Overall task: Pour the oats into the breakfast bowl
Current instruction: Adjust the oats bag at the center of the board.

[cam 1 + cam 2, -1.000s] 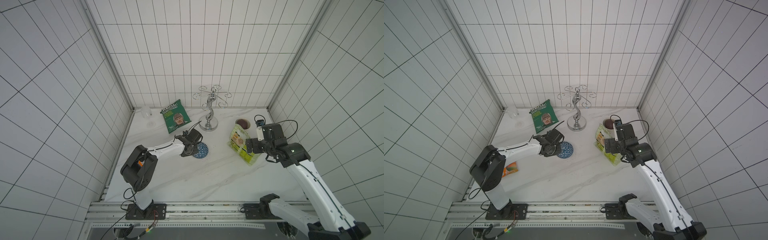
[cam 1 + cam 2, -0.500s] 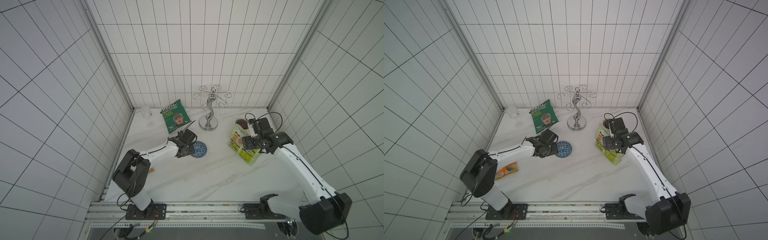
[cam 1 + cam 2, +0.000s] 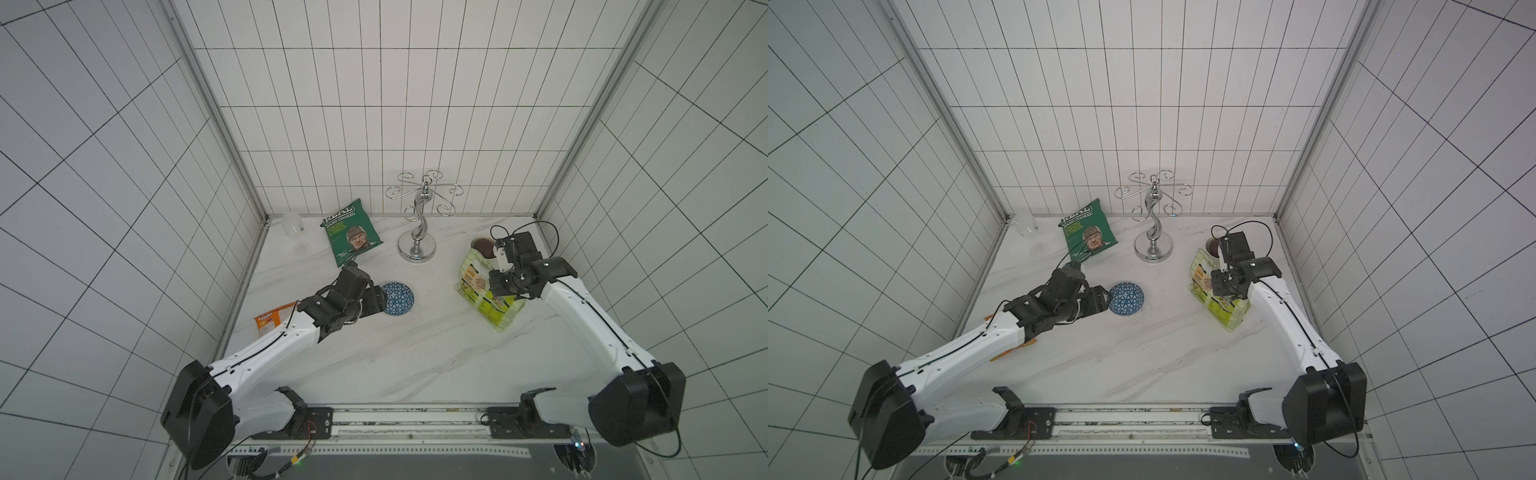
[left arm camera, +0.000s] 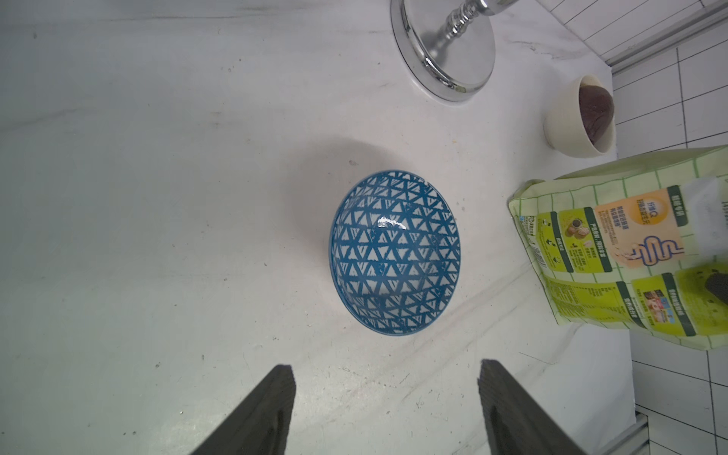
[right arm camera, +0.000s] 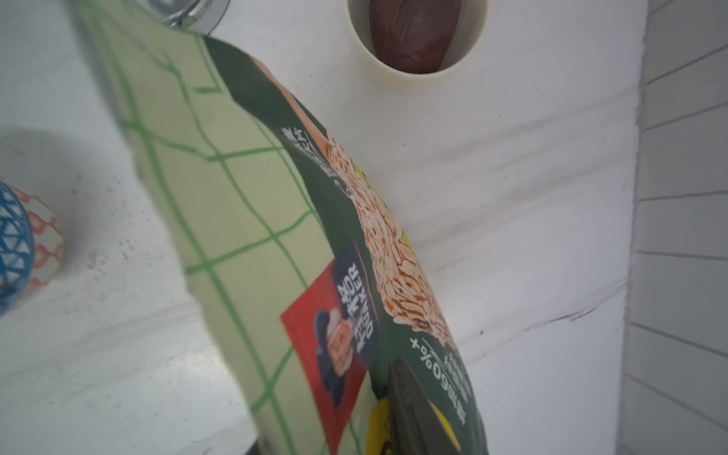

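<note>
The breakfast bowl (image 3: 397,299) (image 3: 1126,299) (image 4: 394,252) lies mid-table with its blue triangle-patterned inside facing up. My left gripper (image 3: 376,300) (image 3: 1102,302) (image 4: 388,370) stands open just short of the bowl, with nothing between its fingers. The lime-green oats pouch (image 3: 494,316) (image 3: 1221,313) (image 5: 236,220) stands at the right, its top bent over. My right gripper (image 3: 498,286) (image 5: 327,405) is shut on the pouch's upper part. One dark finger (image 5: 409,398) presses on its printed face and the other is hidden behind it. The oats themselves are hidden inside.
A cream bowl (image 3: 482,245) with a dark reddish-brown inside sits right behind the pouch. A chrome hook stand (image 3: 417,249) and a dark green crisp bag (image 3: 351,232) are at the back. A clear glass (image 3: 294,228) lies in the back left corner. An orange packet (image 3: 272,322) lies under my left arm.
My left gripper has opened and drawn back a little from the bowl. My right arm has lowered, and its gripper has closed on the pouch's top.
</note>
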Motion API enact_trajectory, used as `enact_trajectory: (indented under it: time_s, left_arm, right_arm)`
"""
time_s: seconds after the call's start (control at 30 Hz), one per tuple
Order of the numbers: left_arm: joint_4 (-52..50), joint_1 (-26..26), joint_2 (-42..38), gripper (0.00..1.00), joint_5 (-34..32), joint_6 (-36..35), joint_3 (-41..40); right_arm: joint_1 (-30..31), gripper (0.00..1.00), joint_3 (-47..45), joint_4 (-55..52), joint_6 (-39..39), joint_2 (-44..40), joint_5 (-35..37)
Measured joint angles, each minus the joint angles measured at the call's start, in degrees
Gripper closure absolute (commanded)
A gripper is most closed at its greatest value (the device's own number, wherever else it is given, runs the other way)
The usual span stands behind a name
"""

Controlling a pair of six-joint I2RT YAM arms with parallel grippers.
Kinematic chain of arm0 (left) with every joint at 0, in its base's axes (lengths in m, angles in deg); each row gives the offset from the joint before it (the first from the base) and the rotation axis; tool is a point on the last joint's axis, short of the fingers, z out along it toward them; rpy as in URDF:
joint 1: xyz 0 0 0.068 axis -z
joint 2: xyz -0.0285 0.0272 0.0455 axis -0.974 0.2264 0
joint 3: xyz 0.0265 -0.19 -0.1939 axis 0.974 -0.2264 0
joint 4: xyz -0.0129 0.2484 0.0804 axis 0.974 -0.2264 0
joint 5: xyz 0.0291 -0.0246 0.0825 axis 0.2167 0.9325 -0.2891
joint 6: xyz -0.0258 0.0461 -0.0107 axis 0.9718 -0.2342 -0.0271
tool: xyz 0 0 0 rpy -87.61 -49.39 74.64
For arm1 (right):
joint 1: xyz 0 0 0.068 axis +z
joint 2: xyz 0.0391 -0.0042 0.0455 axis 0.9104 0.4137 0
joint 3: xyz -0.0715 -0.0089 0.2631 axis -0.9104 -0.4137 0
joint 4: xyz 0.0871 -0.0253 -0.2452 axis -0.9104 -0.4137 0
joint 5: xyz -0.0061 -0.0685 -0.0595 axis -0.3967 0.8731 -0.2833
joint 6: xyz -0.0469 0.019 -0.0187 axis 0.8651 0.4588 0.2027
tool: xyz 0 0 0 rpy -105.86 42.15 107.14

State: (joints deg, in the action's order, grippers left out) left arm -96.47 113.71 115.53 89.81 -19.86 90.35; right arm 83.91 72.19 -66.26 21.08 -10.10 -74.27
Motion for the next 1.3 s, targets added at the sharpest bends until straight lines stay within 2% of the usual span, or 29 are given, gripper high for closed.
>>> enact_trajectory:
  time_s: [0.03, 0.23, 0.4, 0.77, 0.9, 1.03, 1.23, 1.27, 1.3]
  left_arm:
    - [0.22, 0.11, -0.72, 0.24, 0.59, 0.11, -0.33]
    - [2.64, 1.31, -3.93, 0.24, 3.1, 0.7, -0.79]
    - [4.92, 3.37, -4.59, 0.25, 4.46, 1.86, -1.11]
    - [10.45, 10.51, -0.33, 0.27, 6.1, 6.43, -1.22]
    - [10.49, 11.21, 0.96, 0.27, 5.7, 7.19, -1.2]
    - [10.49, 11.21, 1.46, 0.28, 4.92, 8.02, -1.2]
    - [10.49, 11.52, 1.57, 0.27, 3.76, 8.96, -1.2]
    - [10.51, 11.54, 1.57, 0.27, 3.56, 9.05, -1.18]
    - [10.51, 11.54, 1.57, 0.27, 3.37, 9.16, -1.18]
  right_arm:
    - [0.0, 1.0, 0.02, -0.09, -0.17, 0.0, -0.46]
    - [0.52, 1.0, 3.28, -3.65, -2.47, 1.79, -3.15]
    - [3.21, 1.0, 3.65, -4.74, -7.78, 1.79, -4.2]
    - [14.88, 1.0, 2.03, -1.46, -24.5, 0.22, -6.14]
    - [18.14, 1.0, 1.16, 1.16, -29.68, -0.63, -6.97]
    - [20.41, 1.0, 0.5, 3.98, -32.44, -0.66, -7.13]
    - [21.92, 1.0, -0.55, 6.12, -32.37, -0.66, -7.26]
    - [21.92, 0.96, -0.55, 6.16, -32.22, -0.68, -7.3]
    - [21.92, 0.86, -0.55, 6.23, -32.04, -0.72, -7.3]
